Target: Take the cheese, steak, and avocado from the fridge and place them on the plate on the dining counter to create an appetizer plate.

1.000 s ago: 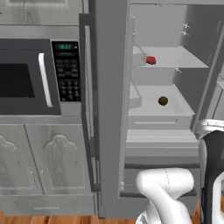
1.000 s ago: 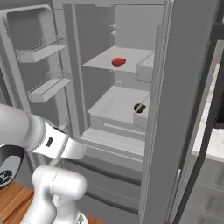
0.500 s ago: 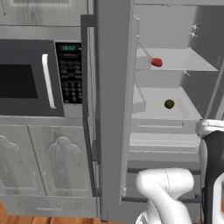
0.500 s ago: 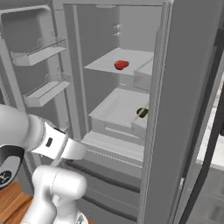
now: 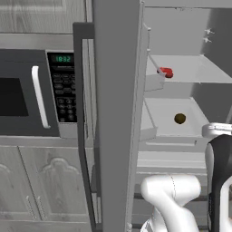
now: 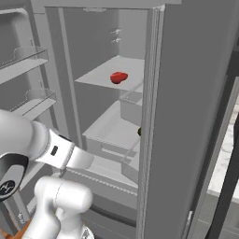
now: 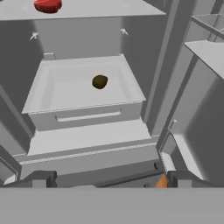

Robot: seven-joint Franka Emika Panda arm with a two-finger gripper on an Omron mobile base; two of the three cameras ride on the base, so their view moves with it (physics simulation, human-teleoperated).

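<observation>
- Fridge [image 7: 87,131] stands open in front of you, its pale shelves and a shallow drawer-like tray facing the hand camera; in the left base view its open door [image 5: 115,113] blocks much of the interior, with a microwave [image 5: 31,95] beside it.
- Steak [image 7: 47,5] lies on the upper shelf, at the top edge of the hand view; you also see it as a red chunk in both base views [image 6: 119,77].
- Avocado [image 7: 99,81] sits alone in the tray one level below the steak, roughly centred, and well apart from the tray walls.
- Cheese, plate and dining surface: you cannot place them from these pictures.
- End effector [image 7: 107,178] is spread fully wide and empty, its two dark tips low in the hand view, short of the fridge and above tray level, touching nothing.
- Step in hand, as far as you can judge: the approach for a first pick, none of the three foods yet moved.
- Next move probably calls for lowering and advancing the hand over the tray lip toward the avocado, keeping the fingers clear of the shelf above, then closing around the ball; being rounded, it may roll if nudged off-centre.
</observation>
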